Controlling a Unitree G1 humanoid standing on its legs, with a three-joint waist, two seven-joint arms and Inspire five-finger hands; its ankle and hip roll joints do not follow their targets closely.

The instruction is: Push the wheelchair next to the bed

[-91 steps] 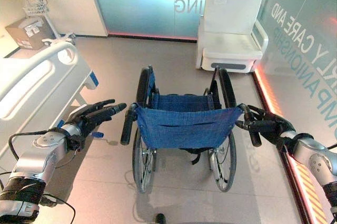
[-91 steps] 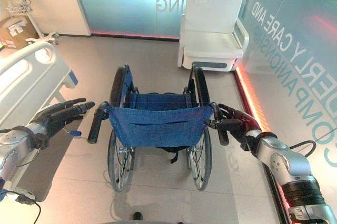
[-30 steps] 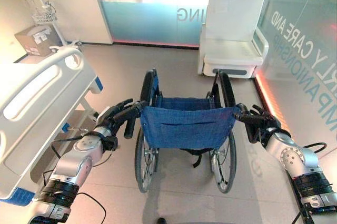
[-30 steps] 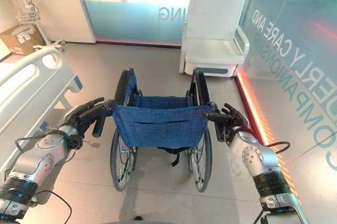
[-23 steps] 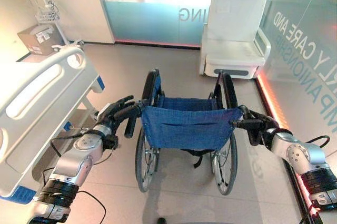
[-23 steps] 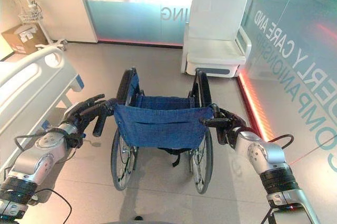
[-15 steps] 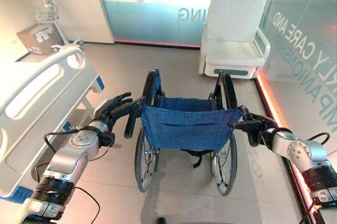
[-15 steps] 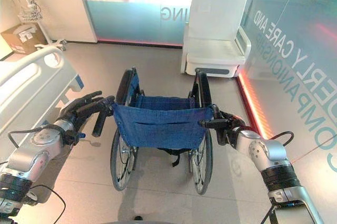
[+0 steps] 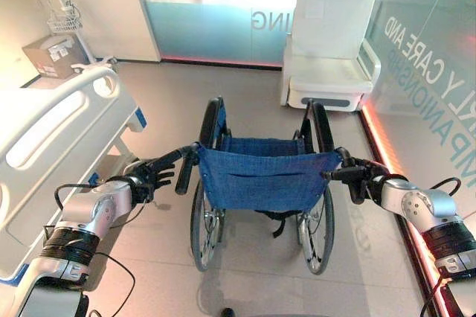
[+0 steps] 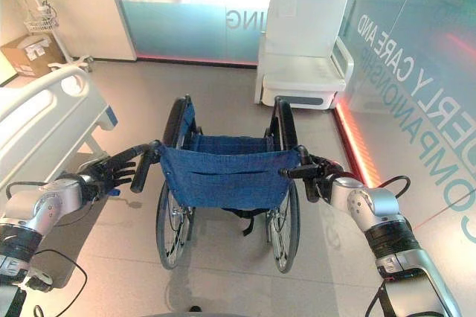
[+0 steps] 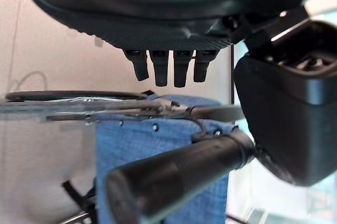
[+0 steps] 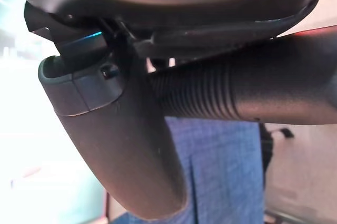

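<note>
Wheelchair: the wheelchair (image 9: 262, 187) stands on the floor (image 9: 245, 287) in front of the robot, its blue backrest facing the camera; it is well apart from the bed (image 9: 52, 138), which lies off to the robot's left
Left hand: the left hand (image 9: 145, 177) sits at the left push handle (image 9: 184, 172); in the left wrist view the handle lies beyond the fingertips, not yet between thumb and fingers (image 11: 167, 66), and the fingers hang straight and relaxed above it, so nothing is clasped on this side
Right hand: the right hand (image 10: 327, 174) is at the right push handle (image 10: 306, 173); the right wrist view shows the ribbed grip pressed against the palm with the thumb (image 12: 121, 145) wrapped across it, so this side looks held
Risk, uneven grip: a push now would probably drive from the right alone; the chair may swing rather than roll straight, and the left handle could slip out past the loose fingers
Risk, bed: the rail and frame stand close by the left arm; a turn taken too sharply could knock the left wheel (image 9: 204, 216) or the arm against the bed
Risk, armchair: the white armchair (image 9: 327, 42) stands straight ahead by the glass wall (image 9: 431, 56); a run with no turn would likely end there
Needed: the left hand moving onto its handle and closing first, as I judge it
</note>
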